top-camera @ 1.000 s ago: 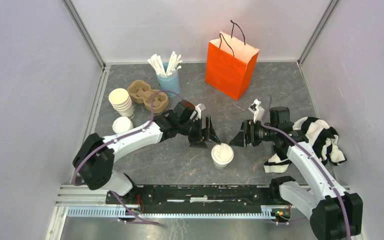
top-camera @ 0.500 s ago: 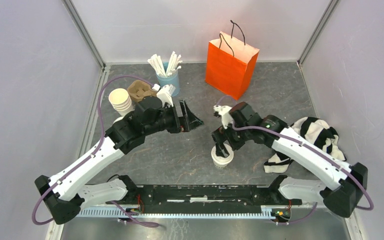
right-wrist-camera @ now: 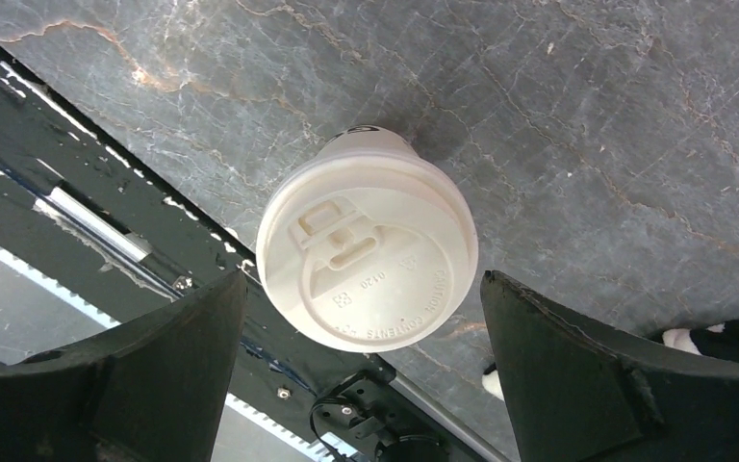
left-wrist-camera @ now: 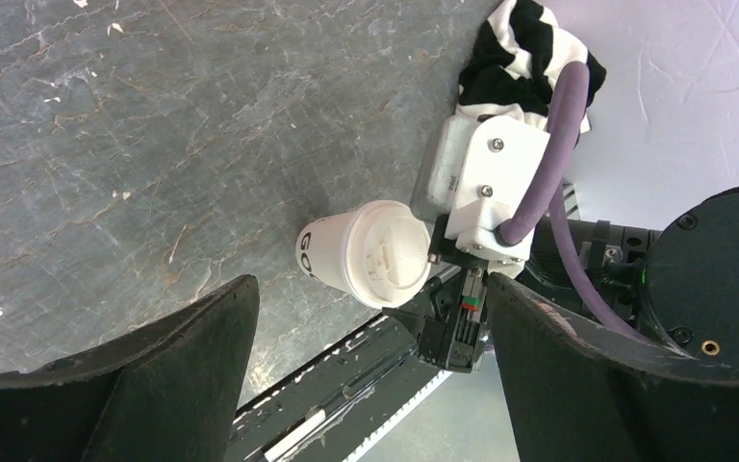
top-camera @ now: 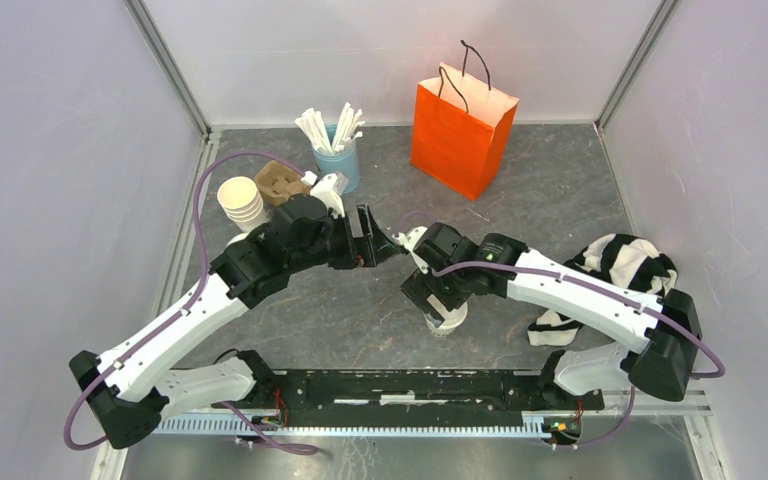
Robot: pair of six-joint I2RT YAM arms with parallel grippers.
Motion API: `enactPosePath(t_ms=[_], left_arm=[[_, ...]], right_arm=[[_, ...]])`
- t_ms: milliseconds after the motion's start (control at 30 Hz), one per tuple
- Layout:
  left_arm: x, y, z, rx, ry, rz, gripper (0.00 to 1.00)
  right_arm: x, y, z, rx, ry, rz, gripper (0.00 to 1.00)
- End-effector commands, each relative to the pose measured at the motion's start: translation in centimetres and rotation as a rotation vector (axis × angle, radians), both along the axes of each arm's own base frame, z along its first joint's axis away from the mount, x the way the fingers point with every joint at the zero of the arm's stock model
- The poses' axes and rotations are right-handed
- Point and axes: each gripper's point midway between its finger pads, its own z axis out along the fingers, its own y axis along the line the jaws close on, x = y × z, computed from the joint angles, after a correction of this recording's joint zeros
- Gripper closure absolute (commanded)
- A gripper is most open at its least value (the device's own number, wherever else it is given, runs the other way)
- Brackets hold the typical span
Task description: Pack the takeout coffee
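Note:
The takeout coffee (top-camera: 449,321), a cream-white cup with a white lid, stands upright on the grey table near the front edge. My right gripper (top-camera: 437,300) hangs directly above it, open; in the right wrist view the lid (right-wrist-camera: 368,260) sits between the two spread fingers (right-wrist-camera: 115,375), which do not touch it. My left gripper (top-camera: 378,243) is open and empty, raised to the back left of the cup. The left wrist view shows the cup (left-wrist-camera: 361,252) with dark print on its side, and the right wrist over it. An orange paper bag (top-camera: 460,125) stands open at the back.
A stack of lidless cups (top-camera: 241,203), a brown cup carrier (top-camera: 278,182) and a blue cup of straws (top-camera: 338,152) stand at the back left. A striped cloth (top-camera: 632,272) lies at the right. The black rail (top-camera: 410,385) runs along the front edge.
My right gripper swung left from beside the cup to directly over it. My left gripper pulled up and back to the left, away from the cup. The cup has not moved.

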Motion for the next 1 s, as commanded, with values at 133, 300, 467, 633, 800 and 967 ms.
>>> enactPosePath(t_ms=[133, 300, 467, 633, 800, 967], left_arm=[[0.5, 0.6, 1.9, 0.02, -0.083, -0.009, 0.06], [0.6, 0.2, 1.6, 0.032, -0.074, -0.022, 0.06], [0.7, 0.1, 1.4, 0.04, -0.071, -0.025, 0.06], [0.8, 0.0, 1.3, 0.047, -0.066, -0.03, 0.05], [1.1, -0.1, 1.3, 0.049, -0.065, -0.028, 0.05], [1.2, -0.3, 1.4, 0.05, -0.064, -0.029, 0.05]], right_arm=[[1.0, 0.9, 0.4, 0.008, -0.033, -0.019, 0.02], [1.2, 0.9, -0.1, -0.002, -0.037, -0.021, 0.02], [1.2, 0.6, -0.8, -0.019, -0.031, -0.033, 0.02], [0.9, 0.6, -1.4, -0.01, -0.018, -0.039, 0.02], [0.9, 0.3, -1.5, -0.007, -0.02, -0.044, 0.03], [1.1, 0.0, -1.4, -0.011, -0.031, -0.049, 0.1]])
